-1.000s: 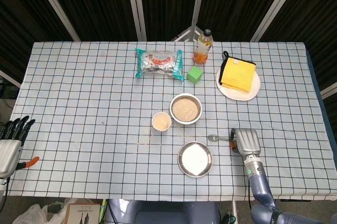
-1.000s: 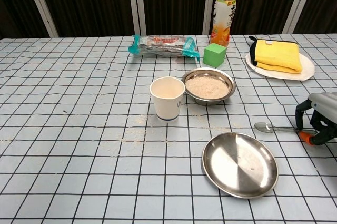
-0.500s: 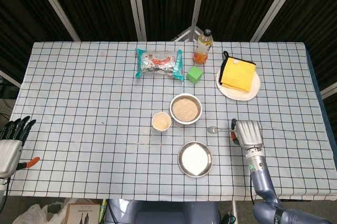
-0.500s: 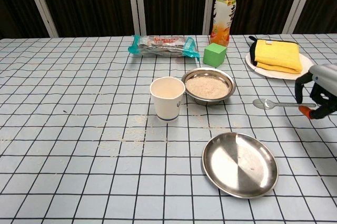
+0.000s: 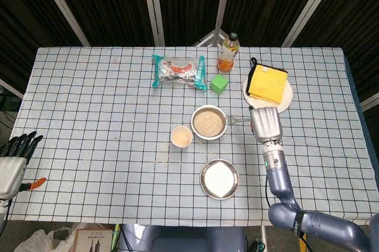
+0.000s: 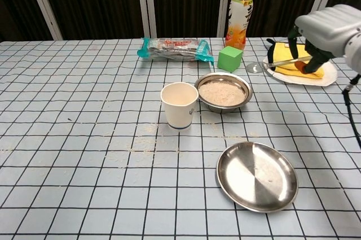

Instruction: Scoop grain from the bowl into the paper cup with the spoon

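Note:
A steel bowl of pale grain (image 5: 208, 122) (image 6: 224, 92) sits mid-table. Just to its left stands the white paper cup (image 5: 182, 137) (image 6: 179, 104), with some grain inside. My right hand (image 5: 265, 123) (image 6: 326, 27) holds the metal spoon (image 6: 269, 64) by its handle, raised above the table to the right of the bowl. The spoon's head (image 5: 230, 121) points left and hangs by the bowl's right rim. My left hand (image 5: 12, 156) hangs off the table's left edge, fingers open and holding nothing.
An empty steel plate (image 5: 219, 178) (image 6: 257, 175) lies in front of the bowl. Behind it are a green cube (image 6: 230, 58), a juice bottle (image 6: 239, 16), a snack packet (image 6: 175, 48) and a yellow cloth on a white plate (image 6: 299, 60). Spilled grains (image 6: 141, 147) dot the tablecloth.
My right hand has lifted the spoon off the table and carried it up and back toward the bowl's right side. The left hand stayed put.

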Robot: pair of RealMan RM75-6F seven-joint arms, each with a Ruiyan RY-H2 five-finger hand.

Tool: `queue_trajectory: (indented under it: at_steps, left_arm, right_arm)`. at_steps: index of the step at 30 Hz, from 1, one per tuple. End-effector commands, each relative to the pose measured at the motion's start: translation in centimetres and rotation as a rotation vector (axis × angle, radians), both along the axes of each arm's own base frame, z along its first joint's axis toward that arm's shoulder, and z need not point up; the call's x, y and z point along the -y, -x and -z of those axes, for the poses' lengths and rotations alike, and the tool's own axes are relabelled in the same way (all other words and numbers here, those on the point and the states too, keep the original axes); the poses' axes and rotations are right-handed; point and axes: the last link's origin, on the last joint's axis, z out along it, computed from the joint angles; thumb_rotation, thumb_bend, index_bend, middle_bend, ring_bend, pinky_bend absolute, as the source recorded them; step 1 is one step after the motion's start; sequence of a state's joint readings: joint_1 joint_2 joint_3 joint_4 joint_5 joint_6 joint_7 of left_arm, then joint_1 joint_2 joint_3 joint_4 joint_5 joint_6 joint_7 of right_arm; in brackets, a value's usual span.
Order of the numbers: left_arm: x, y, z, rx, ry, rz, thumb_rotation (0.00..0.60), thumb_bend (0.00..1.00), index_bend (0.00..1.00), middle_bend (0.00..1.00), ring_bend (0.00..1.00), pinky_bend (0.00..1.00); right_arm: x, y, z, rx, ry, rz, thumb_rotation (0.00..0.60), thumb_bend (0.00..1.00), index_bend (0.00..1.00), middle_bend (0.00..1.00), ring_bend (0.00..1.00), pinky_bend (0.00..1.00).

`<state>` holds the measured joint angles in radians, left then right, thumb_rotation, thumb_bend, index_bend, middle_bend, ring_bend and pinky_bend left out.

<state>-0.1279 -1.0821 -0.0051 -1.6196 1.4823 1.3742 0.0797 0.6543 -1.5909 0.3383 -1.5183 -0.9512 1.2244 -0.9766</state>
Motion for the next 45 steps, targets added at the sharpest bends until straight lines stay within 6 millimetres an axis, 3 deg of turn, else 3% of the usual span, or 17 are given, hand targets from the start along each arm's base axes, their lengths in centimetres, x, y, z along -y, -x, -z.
queue_trajectory:
  at_steps: [1, 9, 18, 37, 45]
  left_arm:
    - [-0.1, 0.0, 0.0, 0.008, 0.015, -0.005, 0.600, 0.00, 0.00, 0.00, 0.00, 0.00]
    - [-0.2, -0.3, 0.1, 0.017, 0.041, 0.006, 0.600, 0.00, 0.00, 0.00, 0.00, 0.00]
    - [-0.1, -0.4, 0.1, 0.030, 0.060, 0.008, 0.600, 0.00, 0.00, 0.00, 0.00, 0.00]
    - [-0.1, -0.7, 0.4, 0.040, 0.076, 0.004, 0.600, 0.00, 0.00, 0.00, 0.00, 0.00]
    - [-0.2, -0.6, 0.3, 0.049, 0.076, -0.005, 0.600, 0.00, 0.00, 0.00, 0.00, 0.00]
  right_arm:
    - [1.2, -1.8, 1.5, -0.100, 0.024, -0.037, 0.600, 0.49, 0.59, 0.92, 0.98, 1.00]
    - [1.8, -2.4, 5.9, -0.410, 0.065, -0.163, 0.600, 0.49, 0.59, 0.92, 0.98, 1.00]
    - [2.2, -1.6, 8.1, -0.579, 0.121, -0.228, 0.600, 0.49, 0.60, 0.92, 0.98, 1.00]
    - [0.4, -2.0, 10.8, -0.604, 0.121, -0.287, 0.600, 0.49, 0.60, 0.92, 0.98, 1.00]
    - [0.3, -2.4, 10.9, -0.476, 0.098, -0.221, 0.600, 0.49, 0.61, 0.92, 0.98, 1.00]
